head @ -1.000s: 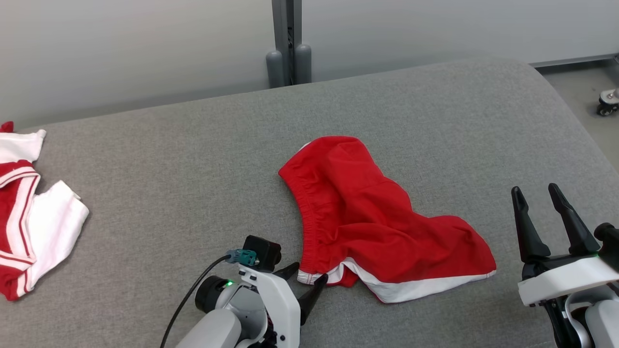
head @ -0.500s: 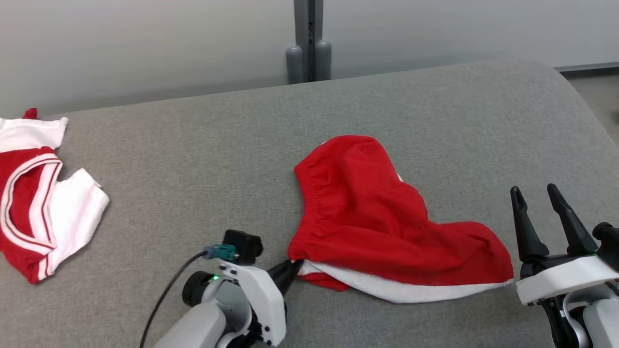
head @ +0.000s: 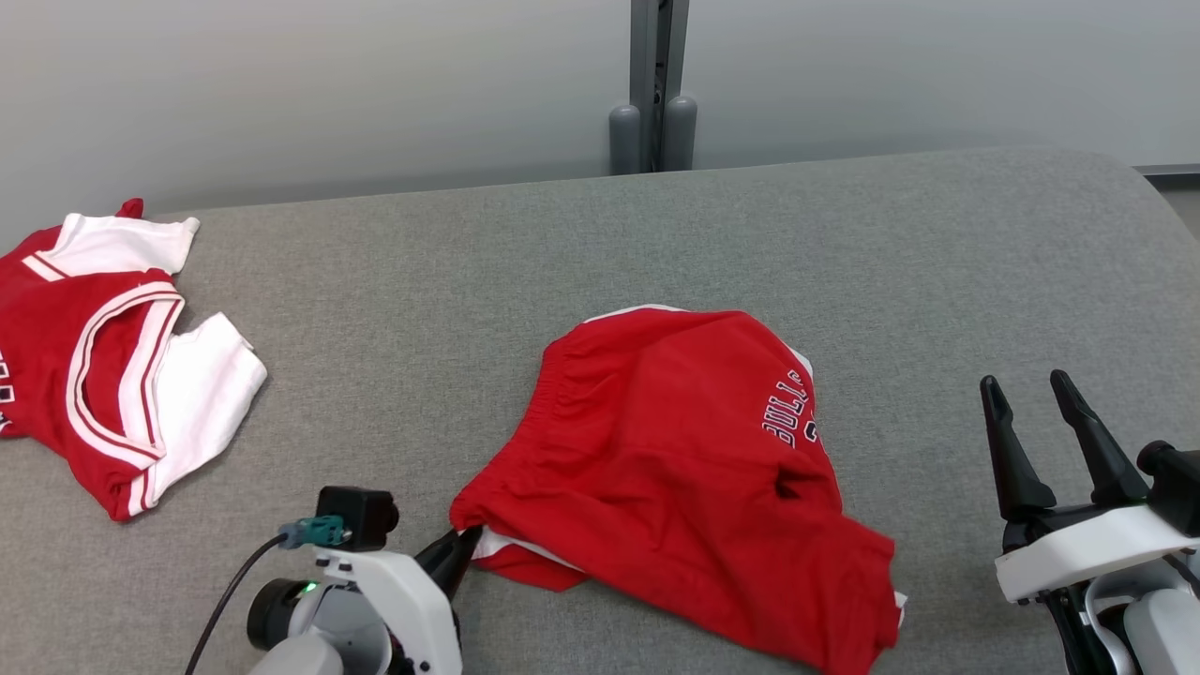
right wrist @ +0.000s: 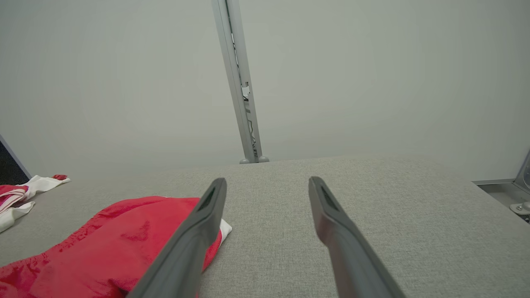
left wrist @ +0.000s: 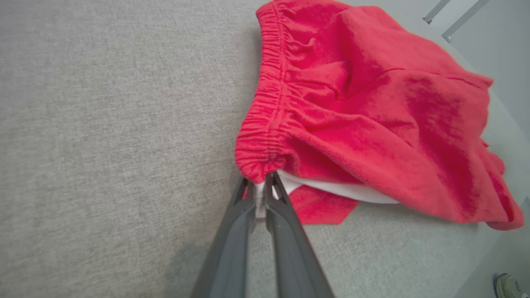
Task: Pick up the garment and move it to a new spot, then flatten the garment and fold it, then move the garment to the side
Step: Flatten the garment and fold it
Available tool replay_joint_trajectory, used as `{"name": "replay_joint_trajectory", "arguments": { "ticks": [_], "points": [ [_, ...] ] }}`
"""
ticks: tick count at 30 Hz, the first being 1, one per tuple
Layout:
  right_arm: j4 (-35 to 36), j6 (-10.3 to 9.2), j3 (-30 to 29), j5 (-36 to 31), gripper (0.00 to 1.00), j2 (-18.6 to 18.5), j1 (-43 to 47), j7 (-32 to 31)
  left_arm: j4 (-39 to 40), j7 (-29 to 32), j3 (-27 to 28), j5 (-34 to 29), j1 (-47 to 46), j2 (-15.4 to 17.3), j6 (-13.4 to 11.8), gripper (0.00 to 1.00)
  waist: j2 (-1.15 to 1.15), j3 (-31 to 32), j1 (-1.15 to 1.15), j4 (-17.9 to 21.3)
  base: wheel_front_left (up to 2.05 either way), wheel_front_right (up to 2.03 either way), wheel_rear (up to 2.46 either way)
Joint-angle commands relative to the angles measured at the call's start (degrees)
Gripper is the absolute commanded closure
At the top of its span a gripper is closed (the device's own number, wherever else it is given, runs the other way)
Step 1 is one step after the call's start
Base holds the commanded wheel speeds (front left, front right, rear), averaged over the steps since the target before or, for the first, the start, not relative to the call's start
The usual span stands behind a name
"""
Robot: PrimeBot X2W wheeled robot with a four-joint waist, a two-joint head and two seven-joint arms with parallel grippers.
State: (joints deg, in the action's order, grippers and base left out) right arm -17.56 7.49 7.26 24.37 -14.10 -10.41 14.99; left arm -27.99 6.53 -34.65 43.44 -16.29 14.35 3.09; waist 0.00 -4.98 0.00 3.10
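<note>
Open a second ago, the left tool (left wrist: 260, 191) now pinches a corner of the red cloth shorts (head: 675, 450), dragging them toward eight o'clock across the grey upholstered bench (head: 422, 272): relocation underway; right tool (head: 1023, 380) gapes wide at four o'clock

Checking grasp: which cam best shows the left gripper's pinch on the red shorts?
Left wrist view: left gripper shut on the red shorts at the waistband corner, close up. Head view has it small. Right wrist view catches shorts fabric.
</note>
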Motion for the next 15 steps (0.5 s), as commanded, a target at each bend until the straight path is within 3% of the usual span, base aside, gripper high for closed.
{"name": "replay_joint_trajectory", "arguments": {
  "ticks": [1,9,10,11,15],
  "points": [
    [-0.1,0.01,-0.2,0.2,0.0,-0.4,0.0,0.3,0.5,0.0,0.4,0.4,0.7,0.7,-0.5,1.0,0.0,-0.1,0.0,-0.1,0.0,0.0,0.0],
    [-0.6,0.01,0.1,0.4,0.0,-0.5,0.1,0.3,6.5,0.8,2.2,1.2,5.4,4.5,-3.9,1.0,0.0,0.3,0.0,-0.6,0.0,0.0,0.0],
    [-0.6,0.01,0.2,0.4,0.0,-0.4,0.2,0.3,6.9,0.9,2.2,1.4,5.8,4.7,-4.2,0.86,0.0,0.4,0.0,-0.7,0.0,0.0,0.0],
    [-0.6,0.01,0.4,0.5,0.0,-0.4,0.3,0.3,7.5,1.1,2.2,1.4,6.3,4.8,-4.4,0.0,0.0,0.5,0.0,-0.7,0.0,0.0,0.0],
    [-0.8,0.01,1.0,0.7,0.0,-0.4,0.6,0.3,10.4,0.1,3.2,0.9,7.7,6.3,-6.2,0.0,0.0,1.2,0.0,-0.5,0.0,0.0,0.0]
  ]
}}
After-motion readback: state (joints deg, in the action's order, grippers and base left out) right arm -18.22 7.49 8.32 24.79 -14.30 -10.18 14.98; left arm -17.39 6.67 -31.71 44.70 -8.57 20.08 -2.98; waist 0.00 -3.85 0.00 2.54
